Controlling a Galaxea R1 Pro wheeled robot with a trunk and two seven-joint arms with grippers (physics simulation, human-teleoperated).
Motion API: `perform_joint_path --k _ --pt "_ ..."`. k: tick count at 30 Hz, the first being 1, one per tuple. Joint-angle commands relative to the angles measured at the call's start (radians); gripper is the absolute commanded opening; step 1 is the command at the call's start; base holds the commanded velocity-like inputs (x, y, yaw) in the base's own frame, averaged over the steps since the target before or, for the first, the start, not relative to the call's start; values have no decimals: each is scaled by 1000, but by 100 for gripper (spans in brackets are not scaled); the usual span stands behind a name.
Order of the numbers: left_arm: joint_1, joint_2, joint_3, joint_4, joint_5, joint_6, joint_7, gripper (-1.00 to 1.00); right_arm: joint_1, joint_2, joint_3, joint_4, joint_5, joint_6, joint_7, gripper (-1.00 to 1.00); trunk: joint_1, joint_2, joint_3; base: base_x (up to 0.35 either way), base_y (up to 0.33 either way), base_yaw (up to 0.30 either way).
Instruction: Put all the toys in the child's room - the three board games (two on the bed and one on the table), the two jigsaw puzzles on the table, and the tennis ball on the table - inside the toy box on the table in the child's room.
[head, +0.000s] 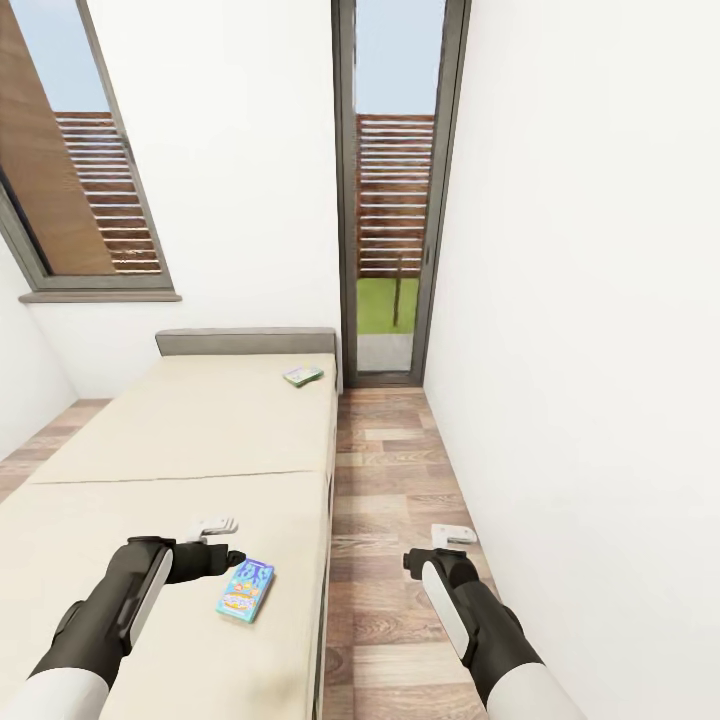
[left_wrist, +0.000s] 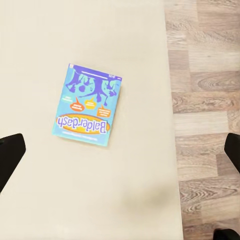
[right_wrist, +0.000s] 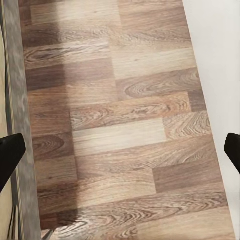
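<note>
Two board games lie on the bed. A blue Balderdash box rests flat near the mattress's right edge, close to me. A green box sits far off by the grey headboard. My left gripper hovers open above the mattress just left of the blue box, touching nothing. My right gripper hangs open over the wood floor beside the bed. The toy box, the table, the jigsaw puzzles and the tennis ball are out of view.
A narrow strip of plank floor runs between the bed's grey frame and the white wall on the right. A tall grey-framed window closes the far end. Another window is at the left.
</note>
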Motion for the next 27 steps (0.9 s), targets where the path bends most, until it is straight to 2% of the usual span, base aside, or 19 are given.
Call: perform_joint_path --k 1,19,21,25,27 --pt "-1 0 1 -1 -3 5 -5 100 -1 0 2 -1 -9 2 -9 100 0 -1 -1 0 0 0" --pt "-7 1 9 -5 0 15 -7 100 -1 0 0 -1 -18 6 -9 100 0 -1 -24 0 0 0" --pt "-23 1 8 -5 -1 18 -7 100 -1 0 0 -1 -19 7 -9 100 0 -1 -27 0 0 0" --pt "-113 2 9 14 -1 25 -6 100 -1 0 0 1 -20 7 -9 100 0 -1 -34 0 0 0" --pt "-139 1 9 26 -1 26 -4 100 -1 0 0 1 -20 7 -9 100 0 -1 -37 0 0 0"
